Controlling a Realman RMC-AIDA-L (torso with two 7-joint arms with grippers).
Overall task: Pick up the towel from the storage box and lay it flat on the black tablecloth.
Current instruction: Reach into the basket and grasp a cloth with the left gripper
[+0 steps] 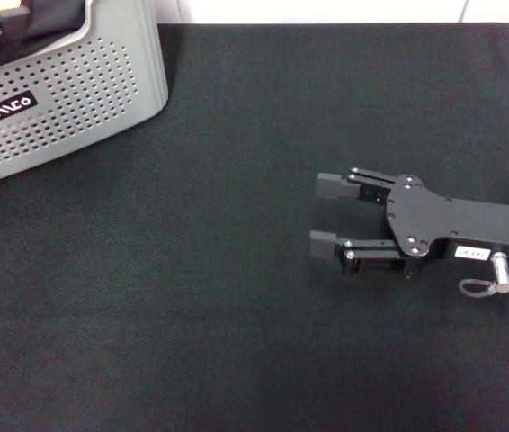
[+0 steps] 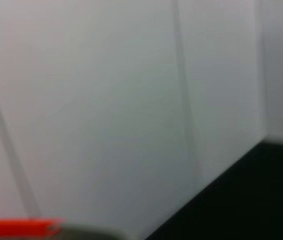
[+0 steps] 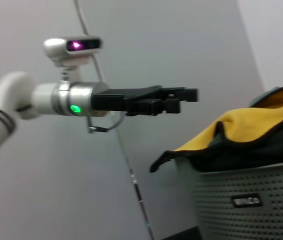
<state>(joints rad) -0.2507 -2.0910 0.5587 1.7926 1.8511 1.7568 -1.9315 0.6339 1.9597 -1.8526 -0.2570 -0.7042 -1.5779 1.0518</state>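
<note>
The storage box [image 1: 66, 90], light grey with rows of holes and a black label [image 1: 4, 108], stands at the far left corner of the black tablecloth [image 1: 191, 270]. In the right wrist view the towel [image 3: 251, 125] lies bunched in the storage box [image 3: 241, 210], yellow side up, with dark fabric spilling over the rim. My left gripper [image 3: 187, 99] hangs in the air close to the box, slightly higher than the towel and apart from it. My right gripper [image 1: 326, 214] is low over the cloth at the right, open and holding nothing.
A white wall [image 2: 106, 100] runs behind the table's far edge. An orange-red strip [image 2: 16, 227] shows blurred in the left wrist view. Bare black cloth stretches between the box and my right gripper.
</note>
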